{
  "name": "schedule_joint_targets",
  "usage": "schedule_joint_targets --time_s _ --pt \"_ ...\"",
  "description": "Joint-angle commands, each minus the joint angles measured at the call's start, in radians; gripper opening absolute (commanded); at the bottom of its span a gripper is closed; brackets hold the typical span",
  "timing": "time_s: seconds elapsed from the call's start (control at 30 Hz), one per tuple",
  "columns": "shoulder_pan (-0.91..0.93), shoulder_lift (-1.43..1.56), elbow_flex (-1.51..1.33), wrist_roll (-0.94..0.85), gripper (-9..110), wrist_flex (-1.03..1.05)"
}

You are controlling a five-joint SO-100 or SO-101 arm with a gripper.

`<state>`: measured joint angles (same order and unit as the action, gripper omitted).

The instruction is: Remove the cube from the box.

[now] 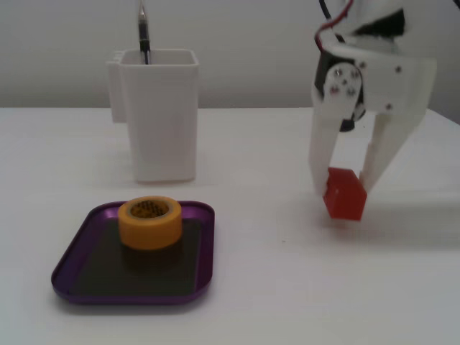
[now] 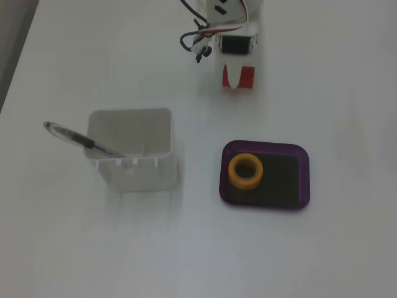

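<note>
Clamped on the red cube [image 1: 344,193] low over the surface [image 1: 287,287], well right of the purple box [image 1: 204,248], the pincer [image 1: 343,188] should settle it flat before parting.

Your gripper [image 1: 346,188] pinches the red cube [image 1: 344,194] low over the table [image 1: 287,287], well right of the purple box [image 1: 136,253] holding the yellow tape roll [image 1: 150,222].

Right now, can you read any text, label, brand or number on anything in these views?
None: no readable text in either fixed view.
The yellow tape roll shows dark speckling inside its core, too blurred to read.
The cube, box, white container and pen look blank.
The gripper housing shows only screws, no lettering.
</note>
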<state>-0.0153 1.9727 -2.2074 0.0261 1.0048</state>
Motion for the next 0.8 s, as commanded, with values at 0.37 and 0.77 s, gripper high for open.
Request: schedule_joint_targets --time_s 0.37,0.77 --pt "-0.002 0.069 -0.184 -0.006 1 -0.235" --pt "-0.002 0.097 0.054 0.006 24 0.023"
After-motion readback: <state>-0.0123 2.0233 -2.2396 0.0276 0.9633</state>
